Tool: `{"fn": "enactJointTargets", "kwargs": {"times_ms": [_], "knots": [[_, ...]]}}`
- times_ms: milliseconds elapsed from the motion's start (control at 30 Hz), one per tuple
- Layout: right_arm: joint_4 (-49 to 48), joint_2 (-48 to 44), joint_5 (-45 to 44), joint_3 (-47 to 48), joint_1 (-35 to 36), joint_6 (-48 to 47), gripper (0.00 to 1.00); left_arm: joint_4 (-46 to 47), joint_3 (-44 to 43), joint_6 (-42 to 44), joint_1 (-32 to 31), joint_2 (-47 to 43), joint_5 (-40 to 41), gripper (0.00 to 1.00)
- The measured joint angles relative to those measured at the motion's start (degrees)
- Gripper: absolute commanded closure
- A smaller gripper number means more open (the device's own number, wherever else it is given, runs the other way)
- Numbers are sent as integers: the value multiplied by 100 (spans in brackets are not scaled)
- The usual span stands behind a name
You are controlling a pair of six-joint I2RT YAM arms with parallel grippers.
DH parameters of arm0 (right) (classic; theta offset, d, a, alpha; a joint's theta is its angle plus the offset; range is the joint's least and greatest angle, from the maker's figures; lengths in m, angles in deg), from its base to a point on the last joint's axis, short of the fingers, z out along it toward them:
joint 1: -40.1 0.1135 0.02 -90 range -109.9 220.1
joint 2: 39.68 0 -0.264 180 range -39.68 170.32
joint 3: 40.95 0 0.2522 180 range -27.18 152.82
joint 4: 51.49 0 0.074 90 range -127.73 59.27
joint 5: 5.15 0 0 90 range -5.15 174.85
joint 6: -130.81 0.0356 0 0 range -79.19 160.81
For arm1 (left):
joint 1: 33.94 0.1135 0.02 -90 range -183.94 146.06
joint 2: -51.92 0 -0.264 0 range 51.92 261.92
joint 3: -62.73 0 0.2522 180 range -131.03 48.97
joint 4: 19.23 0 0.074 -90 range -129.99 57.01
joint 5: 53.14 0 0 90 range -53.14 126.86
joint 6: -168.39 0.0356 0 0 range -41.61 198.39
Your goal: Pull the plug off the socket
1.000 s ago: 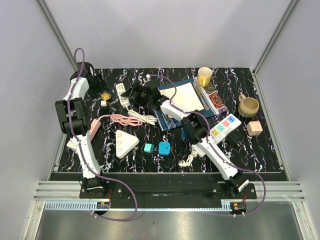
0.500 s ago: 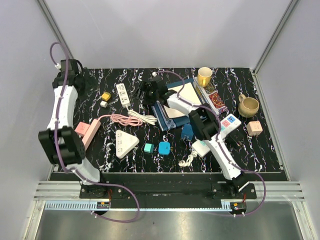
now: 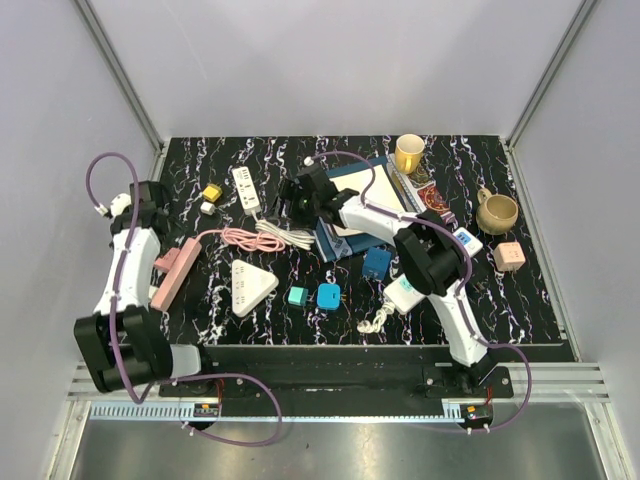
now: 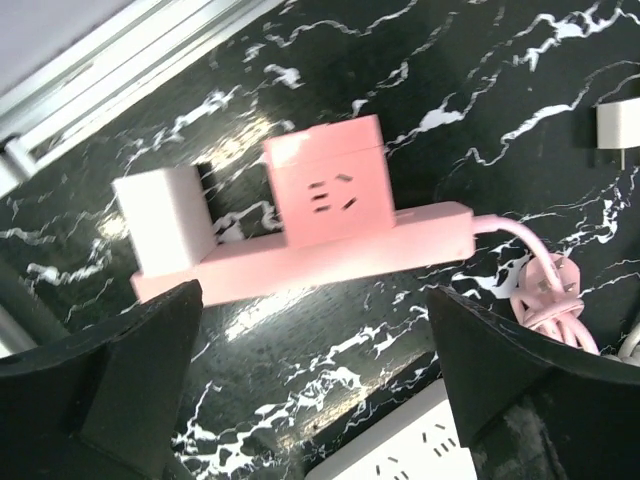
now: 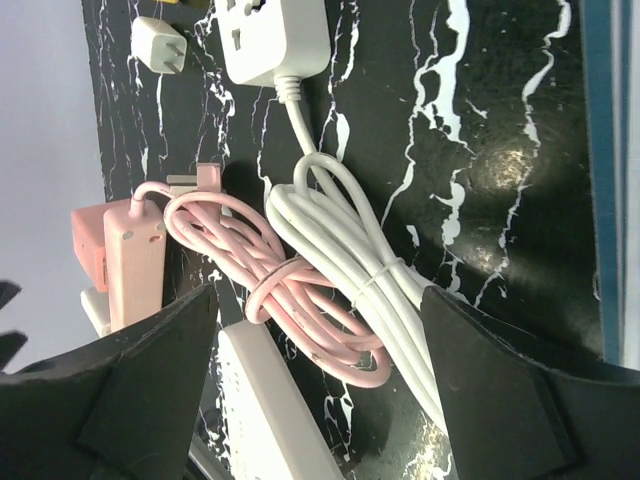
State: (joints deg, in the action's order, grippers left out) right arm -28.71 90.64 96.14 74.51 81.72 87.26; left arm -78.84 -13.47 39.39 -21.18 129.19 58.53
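Left wrist: one pink socket strip, seemingly two plugs; left gripper and right gripper gape empty.

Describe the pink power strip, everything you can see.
The pink power strip is a long, smooth plastic bar lying on the black marbled table near its left edge. A pink cube adapter and a white plug sit in it side by side with a gap between. Its pink cord leaves one end into a tied coil. Nothing grips it.

No legible text or labels
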Motion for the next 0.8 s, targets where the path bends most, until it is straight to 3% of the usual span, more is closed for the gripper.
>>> {"fn": "enactJointTargets", "kwargs": {"times_ms": [333, 500, 800], "knots": [[328, -1043, -595, -815, 125, 118, 13, -507, 358, -855, 527, -1097, 520, 5], [400, -1534, -741, -1110, 369, 247, 14, -557, 673, -957, 977, -1252, 457, 7], [584, -1615, -769, -1215, 896, 334, 14, -487, 1335, -1045, 1453, -1464, -17, 11]]}}
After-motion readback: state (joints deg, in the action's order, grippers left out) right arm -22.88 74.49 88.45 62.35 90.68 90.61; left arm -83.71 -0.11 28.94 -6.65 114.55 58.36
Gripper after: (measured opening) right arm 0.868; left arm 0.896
